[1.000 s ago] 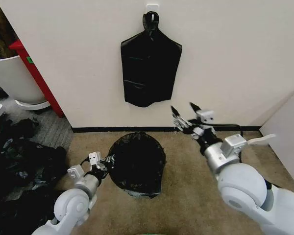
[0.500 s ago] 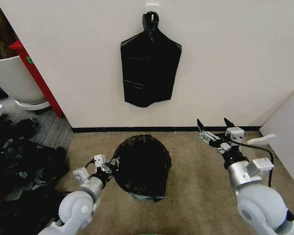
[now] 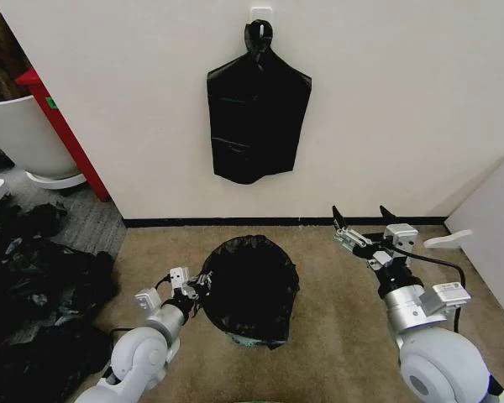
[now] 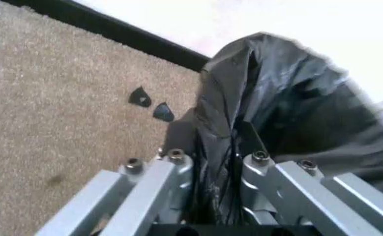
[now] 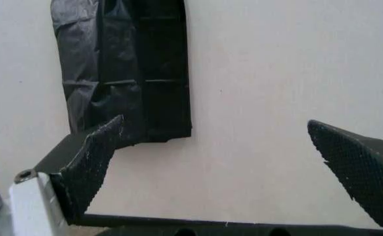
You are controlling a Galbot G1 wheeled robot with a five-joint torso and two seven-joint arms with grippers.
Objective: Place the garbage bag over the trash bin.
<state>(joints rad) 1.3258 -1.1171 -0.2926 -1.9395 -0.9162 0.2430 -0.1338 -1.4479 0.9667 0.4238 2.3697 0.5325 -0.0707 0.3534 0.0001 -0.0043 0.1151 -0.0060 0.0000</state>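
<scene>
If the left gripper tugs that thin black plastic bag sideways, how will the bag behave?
Probably floppy: the thin glossy black plastic garbage bag wrinkles and folds where the left gripper pinches it. It likely stretches rather than pushes. Draped over the small bin, a hard tug might tip or drag it.

Thin, wrinkled plastic film with a soft sheen is being shown by the garbage bag [image 3: 252,285], which is being pinched between the black-padded, brushed metal fingers [image 4: 153,189] of the left gripper [image 3: 195,285], bolt heads being visible on them. Matt black, finely knurled pads [image 5: 93,162] are being displayed on the spread right gripper [image 3: 359,223]. The carpet [image 3: 336,285] is being seen as rough, short-piled beige cloth, and the wall [image 3: 386,101] as smooth and matt, with a flat black bag bundle [image 3: 256,113] of creased, faintly glossy plastic being hung on it
</scene>
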